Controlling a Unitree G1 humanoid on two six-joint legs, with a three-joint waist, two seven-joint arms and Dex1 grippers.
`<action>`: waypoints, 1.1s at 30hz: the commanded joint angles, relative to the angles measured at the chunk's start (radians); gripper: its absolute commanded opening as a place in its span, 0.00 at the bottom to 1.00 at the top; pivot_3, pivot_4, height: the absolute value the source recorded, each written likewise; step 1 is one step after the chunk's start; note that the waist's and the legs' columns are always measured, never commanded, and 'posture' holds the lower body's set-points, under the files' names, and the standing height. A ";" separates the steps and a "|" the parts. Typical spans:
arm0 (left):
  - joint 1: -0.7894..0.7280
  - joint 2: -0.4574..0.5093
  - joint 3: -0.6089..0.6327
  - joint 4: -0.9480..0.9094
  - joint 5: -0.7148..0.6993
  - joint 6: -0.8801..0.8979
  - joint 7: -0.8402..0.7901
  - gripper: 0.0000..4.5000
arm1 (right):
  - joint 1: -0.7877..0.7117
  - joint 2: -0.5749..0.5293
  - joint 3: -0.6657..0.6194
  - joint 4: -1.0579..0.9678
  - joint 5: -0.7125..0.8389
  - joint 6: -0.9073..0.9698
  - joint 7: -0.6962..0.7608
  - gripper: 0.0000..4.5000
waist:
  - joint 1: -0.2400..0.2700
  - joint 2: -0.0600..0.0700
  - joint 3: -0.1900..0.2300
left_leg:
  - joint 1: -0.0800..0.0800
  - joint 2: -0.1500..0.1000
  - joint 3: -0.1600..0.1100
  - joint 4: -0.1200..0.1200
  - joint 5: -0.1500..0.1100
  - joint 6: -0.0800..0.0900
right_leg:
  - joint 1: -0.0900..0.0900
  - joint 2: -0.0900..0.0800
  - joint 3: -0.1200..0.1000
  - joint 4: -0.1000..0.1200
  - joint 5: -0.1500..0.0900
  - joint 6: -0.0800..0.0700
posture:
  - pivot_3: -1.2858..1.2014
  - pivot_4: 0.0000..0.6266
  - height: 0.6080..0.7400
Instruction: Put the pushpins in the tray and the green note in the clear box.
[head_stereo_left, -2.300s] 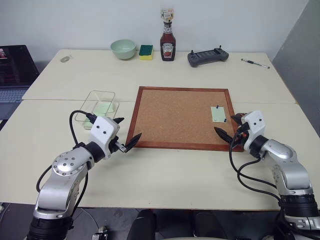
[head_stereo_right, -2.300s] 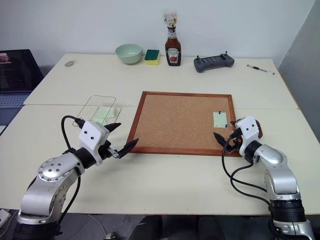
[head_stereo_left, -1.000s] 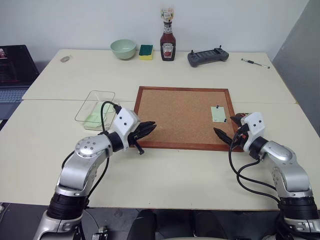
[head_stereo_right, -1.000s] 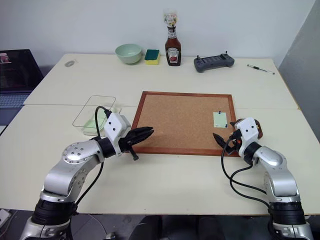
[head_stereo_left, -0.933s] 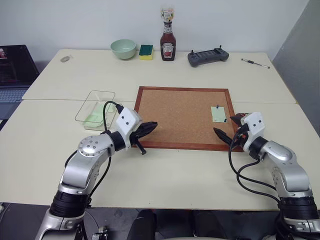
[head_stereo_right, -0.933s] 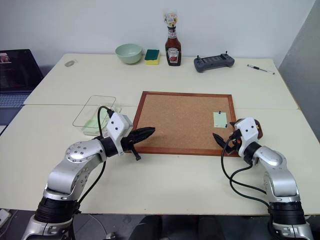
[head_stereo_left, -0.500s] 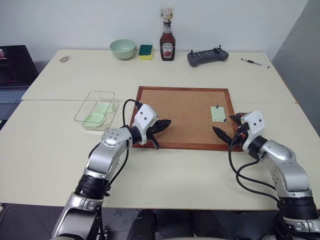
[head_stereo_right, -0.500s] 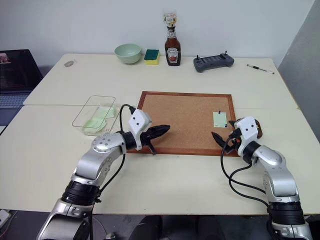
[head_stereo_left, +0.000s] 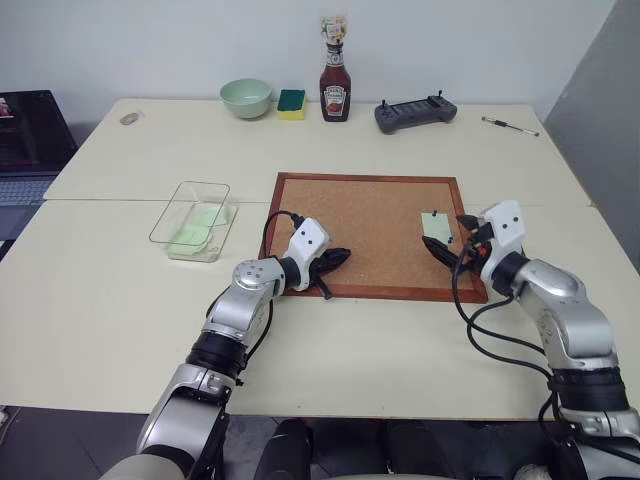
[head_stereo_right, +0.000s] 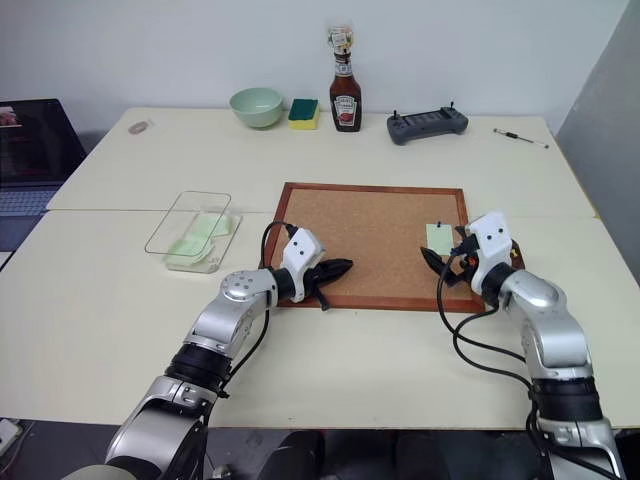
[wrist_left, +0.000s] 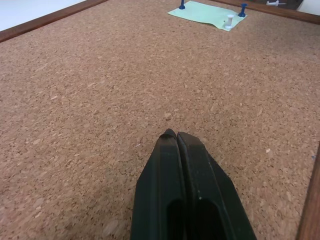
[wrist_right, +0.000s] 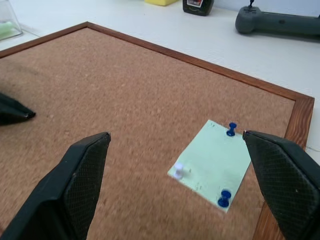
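Green note (wrist_right: 212, 166) between wide right jaws; left jaws closed, empty.

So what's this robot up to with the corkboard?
It is set to unpin a green note from the corkboard. The note lies fixed by blue pushpins. The right gripper hovers open over the note, holding nothing. The left gripper is shut and empty over the board's near left part. A clear box waits to the left.

Bare corkboard (head_stereo_left: 365, 225) between grippers; nothing blocking.
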 joint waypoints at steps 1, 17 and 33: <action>0.010 -0.013 -0.012 0.000 0.015 -0.010 -0.008 0.02 | -0.122 0.029 0.012 0.140 -0.031 -0.022 -0.026 1.00 | -0.002 0.000 0.000 | 0.000 0.000 0.000 0.000 0.000 0.000 | 0.000 0.000 0.000 0.000 0.000 0.000 | 0.52 0.24 1.00; 0.072 -0.007 -0.001 -0.106 0.014 0.054 -0.021 0.00 | -0.342 0.095 0.005 0.610 -0.102 -0.206 -0.055 0.75 | -0.019 0.001 0.000 | -0.001 -0.002 0.001 -0.001 0.002 -0.003 | -0.001 -0.003 0.000 0.000 0.000 0.000 | 0.52 0.24 1.00; 0.075 -0.006 -0.008 -0.110 0.025 0.057 -0.026 0.00 | -0.380 0.123 -0.030 0.699 -0.099 -0.248 -0.078 0.03 | -0.020 0.001 -0.001 | -0.001 -0.002 0.001 -0.001 0.002 -0.003 | -0.001 -0.003 0.000 0.000 0.000 0.000 | 0.52 0.24 1.00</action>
